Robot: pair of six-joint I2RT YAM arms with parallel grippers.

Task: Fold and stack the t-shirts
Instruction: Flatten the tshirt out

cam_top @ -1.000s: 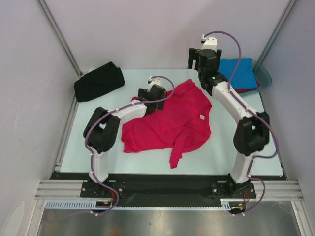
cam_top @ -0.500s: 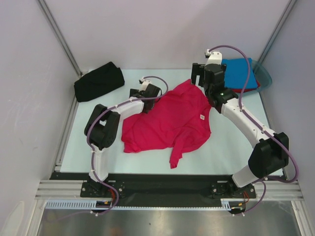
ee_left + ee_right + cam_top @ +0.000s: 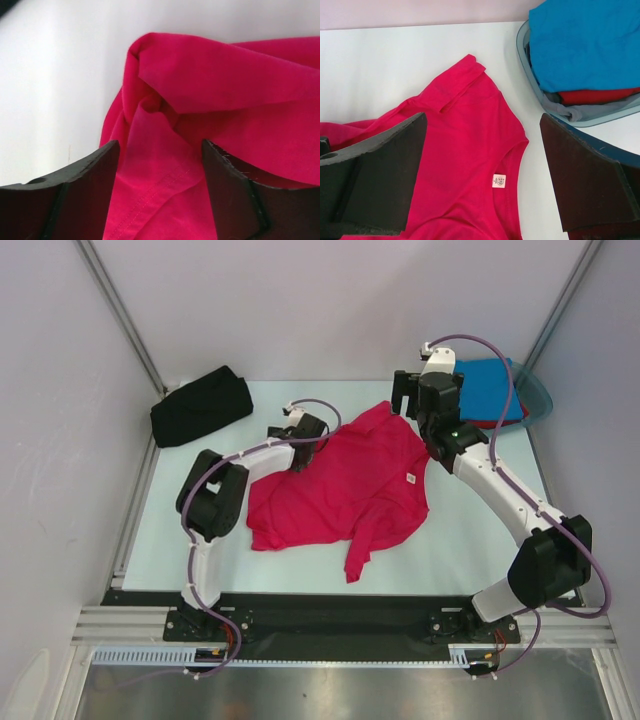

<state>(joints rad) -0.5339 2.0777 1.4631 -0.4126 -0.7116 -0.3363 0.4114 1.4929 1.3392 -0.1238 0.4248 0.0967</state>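
Small white neck label [image 3: 499, 180] at the collar of the crimson-pink t-shirt [image 3: 465, 145], faint dark printed mark on it, too small to read, no legible wording, brand or number.

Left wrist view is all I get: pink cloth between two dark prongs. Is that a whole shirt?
Observer: Yes, a crimson-pink t-shirt lies crumpled mid-table; the left gripper is at its far-left edge.
Operator: Any other shirts?
Observer: A black t-shirt lies folded at the far-left corner, apart from the pink one.
Operator: And the other arm?
Observer: The right gripper hangs open over the pink shirt's far edge, beside a teal tub holding a blue t-shirt over a red t-shirt.
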